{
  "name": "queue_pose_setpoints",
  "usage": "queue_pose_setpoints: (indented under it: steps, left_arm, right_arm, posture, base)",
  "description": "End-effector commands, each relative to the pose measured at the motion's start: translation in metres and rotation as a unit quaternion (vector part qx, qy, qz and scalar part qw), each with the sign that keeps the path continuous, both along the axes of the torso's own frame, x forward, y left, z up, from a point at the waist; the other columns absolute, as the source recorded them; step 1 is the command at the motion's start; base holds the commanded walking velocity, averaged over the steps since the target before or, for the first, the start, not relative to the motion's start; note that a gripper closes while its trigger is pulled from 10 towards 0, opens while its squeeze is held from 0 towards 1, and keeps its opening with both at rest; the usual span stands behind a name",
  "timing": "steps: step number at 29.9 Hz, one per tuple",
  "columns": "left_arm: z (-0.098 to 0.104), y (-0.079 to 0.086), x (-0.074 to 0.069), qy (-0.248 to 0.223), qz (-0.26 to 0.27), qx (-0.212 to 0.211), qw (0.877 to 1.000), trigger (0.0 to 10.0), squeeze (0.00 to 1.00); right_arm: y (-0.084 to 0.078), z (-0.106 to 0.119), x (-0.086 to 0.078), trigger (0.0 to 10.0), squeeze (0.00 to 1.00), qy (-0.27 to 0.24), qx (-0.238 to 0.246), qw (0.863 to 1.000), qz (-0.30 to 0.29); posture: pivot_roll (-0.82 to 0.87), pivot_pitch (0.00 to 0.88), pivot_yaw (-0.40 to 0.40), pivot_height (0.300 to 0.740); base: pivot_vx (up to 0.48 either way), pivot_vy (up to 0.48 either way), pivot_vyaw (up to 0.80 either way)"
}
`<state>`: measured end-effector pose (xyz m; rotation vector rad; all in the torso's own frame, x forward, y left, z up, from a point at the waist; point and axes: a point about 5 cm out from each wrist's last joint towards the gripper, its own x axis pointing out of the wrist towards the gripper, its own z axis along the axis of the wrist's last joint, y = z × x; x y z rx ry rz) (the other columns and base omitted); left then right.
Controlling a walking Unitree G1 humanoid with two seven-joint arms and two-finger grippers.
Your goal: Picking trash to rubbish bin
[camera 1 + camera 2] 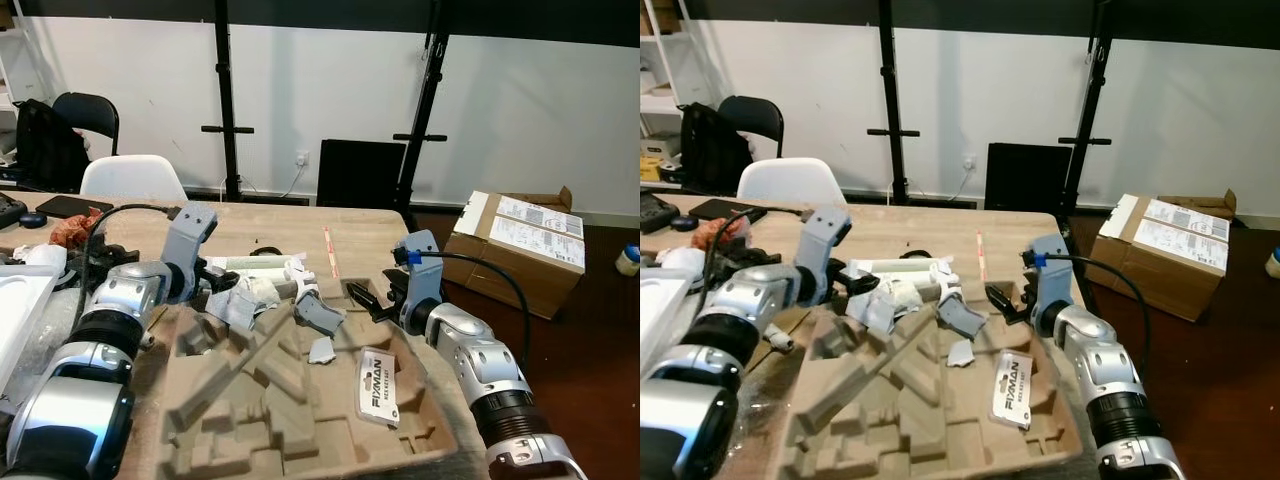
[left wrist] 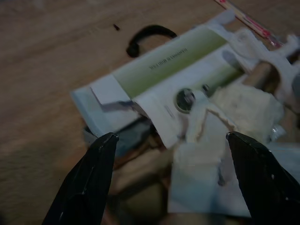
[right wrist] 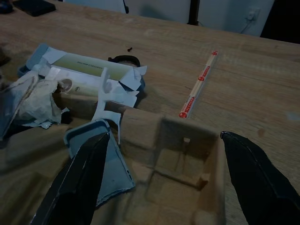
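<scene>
Both pincers wide open over trash on bench.
Left pincer above crumpled paper; right pincer over pulp tray.

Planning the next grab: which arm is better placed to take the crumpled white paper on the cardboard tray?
Left, likely. The left gripper hovers open right at the crumpled white paper; the right gripper sits across the cardboard tray, nearer the grey plastic piece.

Torn packaging crowds moulded tray; tabletop beyond open.
</scene>
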<state>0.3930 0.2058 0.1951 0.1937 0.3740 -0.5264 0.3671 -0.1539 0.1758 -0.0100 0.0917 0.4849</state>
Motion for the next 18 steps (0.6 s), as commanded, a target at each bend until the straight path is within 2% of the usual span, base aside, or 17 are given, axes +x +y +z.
queue_pose_setpoints:
  steps: [1, 2, 5, 6, 7, 9, 11, 18]
  left_arm:
    - [-0.007, 0.007, -0.004, 0.013, -0.005, -0.010, 1.000, 10.0, 0.00]
    - [-0.007, 0.007, -0.004, 0.013, -0.005, -0.010, 1.000, 10.0, 0.00]
    - [-0.007, 0.012, -0.006, 0.007, -0.005, -0.103, 0.995, 10.0, 0.00]
    - [-0.007, 0.012, -0.006, 0.007, -0.005, -0.103, 0.995, 10.0, 0.00]
    - [-0.011, 0.019, -0.008, -0.001, 0.010, -0.116, 0.993, 10.0, 0.00]
    - [-0.011, 0.021, -0.008, -0.002, 0.014, -0.115, 0.993, 10.0, 0.00]
    - [-0.018, 0.028, -0.010, -0.012, 0.029, -0.093, 0.995, 10.0, 0.00]
    - [-0.032, 0.030, -0.016, 0.006, 0.023, -0.099, 0.995, 10.0, 0.00]
  right_arm:
    - [0.000, 0.004, -0.001, 10.0, 0.00, -0.004, -0.004, 1.000, 0.005]
    - [0.000, 0.004, -0.001, 10.0, 0.00, -0.004, -0.004, 1.000, 0.005]
    - [0.000, 0.004, -0.001, 10.0, 0.00, -0.004, -0.003, 1.000, 0.006]
    - [0.000, 0.004, -0.001, 10.0, 0.00, -0.004, -0.003, 1.000, 0.006]
    - [0.000, 0.003, -0.001, 10.0, 0.00, -0.004, -0.003, 1.000, 0.006]
    - [0.000, 0.003, -0.001, 10.0, 0.00, -0.004, -0.003, 1.000, 0.006]
    - [0.000, 0.003, -0.002, 10.0, 0.00, -0.004, -0.003, 1.000, 0.008]
    - [0.000, 0.002, -0.002, 10.0, 0.00, -0.001, -0.002, 1.000, 0.010]
  posture:
    - [0.01, 0.059, -0.021, 0.740]
    - [0.01, 0.059, -0.021, 0.740]
    - [0.01, 0.059, -0.021, 0.740]
    - [0.01, 0.059, -0.021, 0.740]
    - [0.01, 0.059, -0.021, 0.740]
    - [0.01, 0.059, -0.021, 0.740]
    - [0.00, 0.065, -0.023, 0.740]
    - [0.00, 0.070, -0.024, 0.740]
  base:
    - [0.000, 0.000, 0.00]
    - [0.000, 0.000, 0.00]
    - [0.000, 0.000, 0.00]
    - [0.000, 0.000, 0.00]
    - [0.000, 0.000, 0.00]
    - [0.000, 0.000, 0.00]
    - [0.000, 0.000, 0.00]
    - [0.000, 0.000, 0.00]
